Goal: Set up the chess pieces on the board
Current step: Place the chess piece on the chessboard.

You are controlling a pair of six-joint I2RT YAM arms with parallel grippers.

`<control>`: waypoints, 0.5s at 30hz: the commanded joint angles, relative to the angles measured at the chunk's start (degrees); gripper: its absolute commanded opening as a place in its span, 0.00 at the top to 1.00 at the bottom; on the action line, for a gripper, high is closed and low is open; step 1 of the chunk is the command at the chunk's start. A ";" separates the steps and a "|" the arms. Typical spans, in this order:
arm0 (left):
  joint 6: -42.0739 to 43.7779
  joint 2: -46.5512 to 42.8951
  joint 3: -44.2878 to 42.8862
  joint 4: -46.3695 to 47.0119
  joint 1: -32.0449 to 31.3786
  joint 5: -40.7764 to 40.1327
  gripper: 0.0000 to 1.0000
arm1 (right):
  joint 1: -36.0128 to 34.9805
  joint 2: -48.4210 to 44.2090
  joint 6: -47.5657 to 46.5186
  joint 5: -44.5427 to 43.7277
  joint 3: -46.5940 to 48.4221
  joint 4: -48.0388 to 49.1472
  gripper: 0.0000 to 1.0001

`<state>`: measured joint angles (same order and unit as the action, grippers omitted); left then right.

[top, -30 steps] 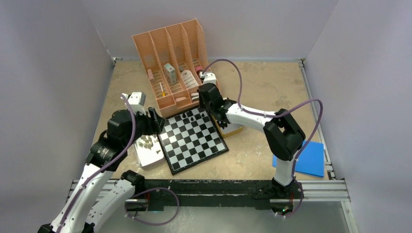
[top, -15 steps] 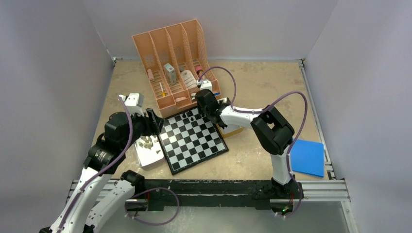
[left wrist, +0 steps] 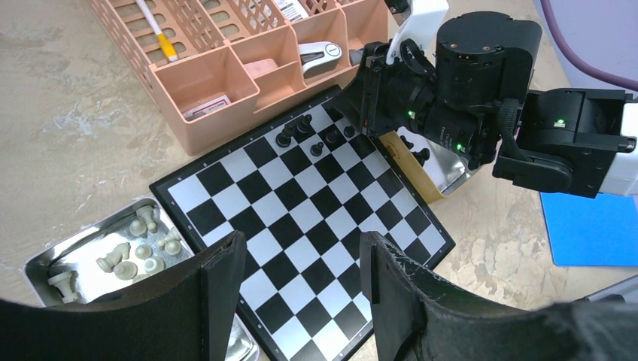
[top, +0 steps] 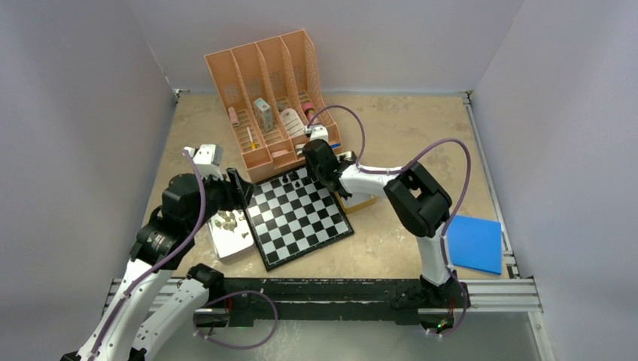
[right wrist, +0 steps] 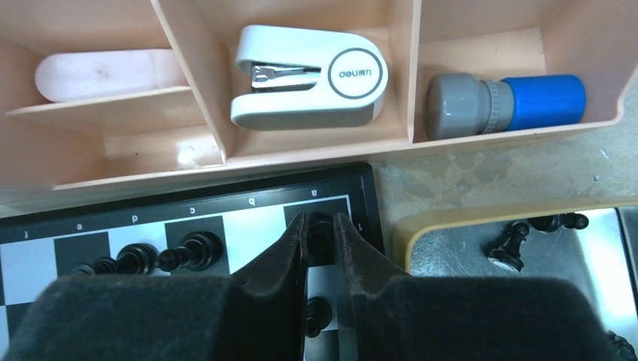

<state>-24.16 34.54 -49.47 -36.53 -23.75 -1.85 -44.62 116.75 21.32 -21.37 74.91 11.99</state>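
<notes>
Swinging inward since a second ago, my right elbow is now folding toward the middle, and my right claw (right wrist: 320, 224) is sitting lower, over the far right corner of the board (top: 301, 218). Its fingers are nearly closed, pinching a black piece (right wrist: 321, 235) over the corner square by the letter a. Whether its base is already touching, I cannot tell. My left claw (left wrist: 299, 244) is hovering about where it was, spread partway and holding nothing, over the board's left side.

I am judging this to be the setting-down of a back-rank piece. To do it well, I am planning on lowering straight until the base is resting flat inside the square. Then I am parting the fingers only slightly and lifting straight up, so nothing is tipping.

What looks like a pawn (right wrist: 316, 312) is standing just beneath my fingertips. The placed pieces (right wrist: 162, 257) are crowding the same rank to the left, so a wide opening or a sideways exit is risking a knock.

The organizer (right wrist: 226, 147), with a stapler (right wrist: 308, 75) in one slot, is sitting right against the board's far edge, leaving little room beyond. Spare black pieces (right wrist: 505, 244) are waiting in the right tray (right wrist: 421, 226). The beige pieces (left wrist: 139, 252) are lying in the left tray (left wrist: 75, 252), with none yet showing on the board.
</notes>
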 commanded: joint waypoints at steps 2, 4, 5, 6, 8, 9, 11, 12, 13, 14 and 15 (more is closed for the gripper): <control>1.40 -0.09 0.08 2.43 0.19 -0.25 0.43 | 0.37 0.77 -0.09 0.45 1.94 2.01 0.82; 1.40 -0.06 0.09 2.43 0.19 -0.26 0.43 | 0.33 1.13 -0.09 0.45 2.07 1.99 0.82; 1.40 -0.02 0.09 2.43 0.19 -0.26 0.43 | 0.39 1.28 -0.13 0.51 2.10 1.92 0.81; 1.40 -0.05 0.08 2.39 0.19 -0.26 0.43 | 0.40 1.33 -0.08 0.53 2.09 1.90 0.81; 1.32 -0.15 0.08 2.43 0.19 -0.26 0.43 | 0.39 1.17 -0.10 0.60 2.06 1.82 0.79; 1.31 -0.18 0.12 2.43 0.19 -0.26 0.43 | 0.41 1.13 -0.09 0.55 2.07 1.70 0.78; 1.31 -0.10 0.14 2.51 0.19 -0.26 0.43 | 0.39 0.91 -0.13 0.47 2.07 1.51 0.76; 1.31 -0.02 0.14 2.52 0.19 -0.26 0.43 | 0.37 0.80 -0.14 0.45 2.12 1.36 0.75; 1.31 -0.02 0.12 2.52 0.19 -0.26 0.43 | 0.41 0.71 -0.15 0.45 2.24 1.06 0.74; 1.31 0.01 0.16 2.54 0.19 -0.20 0.43 | 0.41 0.56 -0.12 0.52 2.41 0.82 0.73; 1.31 0.12 0.17 2.60 0.19 -0.13 0.43 | 0.41 0.44 -0.07 0.65 2.57 0.62 0.72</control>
<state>-24.16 34.54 -49.47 -36.53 -23.75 -1.83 -44.56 117.84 21.39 -21.23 75.22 12.75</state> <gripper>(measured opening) 0.569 0.263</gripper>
